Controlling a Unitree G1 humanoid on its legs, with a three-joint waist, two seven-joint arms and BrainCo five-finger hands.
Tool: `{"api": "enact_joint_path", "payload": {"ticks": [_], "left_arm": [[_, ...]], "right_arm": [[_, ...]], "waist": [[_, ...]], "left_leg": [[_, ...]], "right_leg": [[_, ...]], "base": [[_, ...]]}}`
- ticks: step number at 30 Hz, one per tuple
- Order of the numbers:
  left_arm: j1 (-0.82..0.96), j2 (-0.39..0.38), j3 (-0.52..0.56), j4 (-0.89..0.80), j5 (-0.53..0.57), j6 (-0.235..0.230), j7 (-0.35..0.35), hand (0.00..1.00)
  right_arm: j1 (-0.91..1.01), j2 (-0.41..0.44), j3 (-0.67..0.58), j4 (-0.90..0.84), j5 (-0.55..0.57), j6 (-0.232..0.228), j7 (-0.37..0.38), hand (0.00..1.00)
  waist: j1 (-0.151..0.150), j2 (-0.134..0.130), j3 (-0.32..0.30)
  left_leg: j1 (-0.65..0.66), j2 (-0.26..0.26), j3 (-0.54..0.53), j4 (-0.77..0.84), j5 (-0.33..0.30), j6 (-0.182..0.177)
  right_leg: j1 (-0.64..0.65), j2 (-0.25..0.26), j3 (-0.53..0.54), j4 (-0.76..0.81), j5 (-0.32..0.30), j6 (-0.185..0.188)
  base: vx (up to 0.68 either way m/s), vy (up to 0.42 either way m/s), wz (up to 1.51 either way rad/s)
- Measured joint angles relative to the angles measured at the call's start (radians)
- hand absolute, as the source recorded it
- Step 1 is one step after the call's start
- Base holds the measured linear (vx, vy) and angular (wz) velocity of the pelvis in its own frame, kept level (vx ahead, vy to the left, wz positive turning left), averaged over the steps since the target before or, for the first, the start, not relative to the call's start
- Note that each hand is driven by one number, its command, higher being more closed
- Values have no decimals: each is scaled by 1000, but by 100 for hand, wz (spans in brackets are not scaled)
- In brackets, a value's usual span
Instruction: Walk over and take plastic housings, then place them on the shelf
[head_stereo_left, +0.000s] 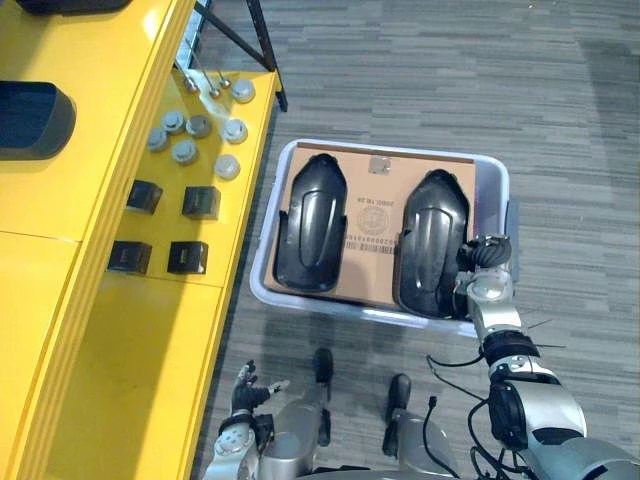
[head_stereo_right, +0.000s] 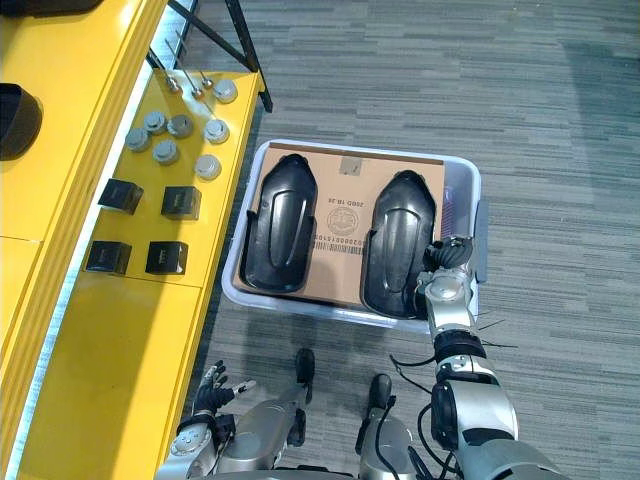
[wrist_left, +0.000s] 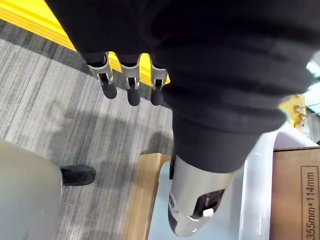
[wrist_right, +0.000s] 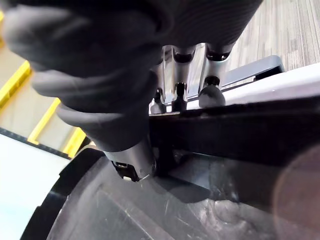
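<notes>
Right hand (head_stereo_left: 484, 258): clamped on the right housing (head_stereo_left: 432, 240), with fingers (wrist_right: 210, 93) hooked over its outer rim and the thumb (wrist_right: 131, 161) against its inner face. The grip sits at 4 o'clock of the bin (head_stereo_left: 340, 310).

Right housing: black plastic shell, lying lengthwise in the bin's right half on a cardboard sheet (head_stereo_left: 372, 215).

Left housing (head_stereo_left: 310, 225): matching black shell at 9 o'clock of the first, apart from it, on the same cardboard.

Bin: pale plastic, standing on a brown cardboard box just beside the shelf (head_stereo_left: 100, 350).

Shelf: yellow, at 9 o'clock of the bin. It carries round grey caps (head_stereo_left: 185, 125) at 10 o'clock and four small black boxes (head_stereo_left: 201, 202) nearer 9 o'clock.

Left hand (head_stereo_left: 246, 385): at 7 o'clock of the bin, low beside the shelf edge. Fingers (wrist_left: 109, 82) are straight and loosely spread, holding nothing.
</notes>
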Motion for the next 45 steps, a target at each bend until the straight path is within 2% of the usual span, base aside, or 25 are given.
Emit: {"api": "enact_joint_path", "payload": {"ticks": [9, 13, 15, 17, 18, 21, 23, 26, 29, 35, 37, 41, 44, 45], "left_arm": [[20, 1, 6, -59, 2, 9, -3, 0], [69, 0, 10, -221, 2, 10, -2, 0], [90, -4, 10, -413, 2, 8, 0, 0], [97, -14, 20, -500, 3, 7, 1, 0], [98, -39, 41, -627, 5, 2, 9, 0], [89, -51, 42, -774, 23, -15, 47, 0], [70, -59, 37, -854, 79, -33, 87, 0], [36, -60, -4, -917, 157, -35, 142, 0], [9, -58, -53, -938, 231, -34, 177, 0], [-22, -55, -151, -938, 353, -28, 180, 0], [-43, -47, -172, -938, 378, -27, 180, 0], [-83, -38, -213, -930, 423, -14, 183, 0], [-111, -40, -231, -896, 434, 6, 217, 0], [-112, -37, -231, -890, 435, 13, 227, 100]], "right_arm": [[173, 10, 1, -296, -7, -1, 1, 100], [242, 47, 3, -434, -48, -5, -3, 100], [279, 67, 6, -540, -104, -6, -6, 100], [292, 79, 6, -585, -133, -6, -8, 100], [309, 96, 8, -650, -169, -6, -11, 100], [314, 123, 31, -731, -213, -5, -28, 100], [314, 144, 53, -795, -238, -6, -31, 100], [314, 174, 97, -863, -242, -7, -38, 100], [312, 201, 156, -914, -240, -23, -50, 100], [311, 247, 313, -1001, -239, -58, -49, 100], [311, 254, 356, -1023, -235, -85, -47, 100], [311, 268, 437, -1040, -217, -96, -26, 100], [311, 286, 494, -1041, -198, -110, -26, 100], [311, 284, 501, -1041, -184, -113, -23, 100]], "waist": [[-6, -20, -32], [-24, -37, -83], [-25, -40, -105], [-28, -39, -117], [-28, -40, -132], [-28, -39, -151], [-30, -39, -164], [-32, -40, -190], [-34, -45, -199], [-51, -57, -228], [-51, -58, -229], [-53, -64, -250], [-54, -67, -272], [-54, -71, -278]], "left_leg": [[21, 6, 0, -1, 0, 0], [22, 5, -5, -1, 0, 0], [23, 6, -15, -1, 0, 0], [23, 4, -23, -1, 0, 0], [27, 2, -33, -1, 0, 0], [30, 0, -41, -1, 0, 0], [36, -3, -50, -1, 0, 1], [39, -7, -54, -1, 1, 1], [53, -9, -51, -1, 1, 1], [65, -7, -31, -2, 0, 0], [66, -5, -23, -7, 0, 0], [64, -3, -11, -7, 0, 0], [64, -2, -2, -7, 0, 0], [64, -1, -2, -4, 0, 0]], "right_leg": [[16, -1, 11, 0, 6, 6], [24, -1, 2, -8, 7, 7], [32, 0, -7, -14, 7, 7], [37, -1, -16, -17, 6, 7], [49, -1, -27, -22, 6, 7], [56, -2, -34, -22, 5, 7], [66, -4, -44, -25, 4, 7], [71, -8, -51, -25, 3, 7], [83, -11, -49, -24, 3, 8], [81, -11, -29, -22, 3, 8], [78, -10, -23, -22, 4, 8], [71, -9, -11, -22, 6, 9], [67, -8, -3, -23, 8, 9], [67, -8, -3, -23, 8, 9]], "base": [[-36, 6, -2], [10, -4, 4], [1, -10, 13], [4, -7, 15], [9, -7, 18], [2, -4, 11], [-2, -3, 12], [-9, 2, 7], [0, 0, 0], [-40, 2, -8], [-43, -5, -13], [-25, -4, -9], [6, -6, -7], [0, 0, 0]]}}
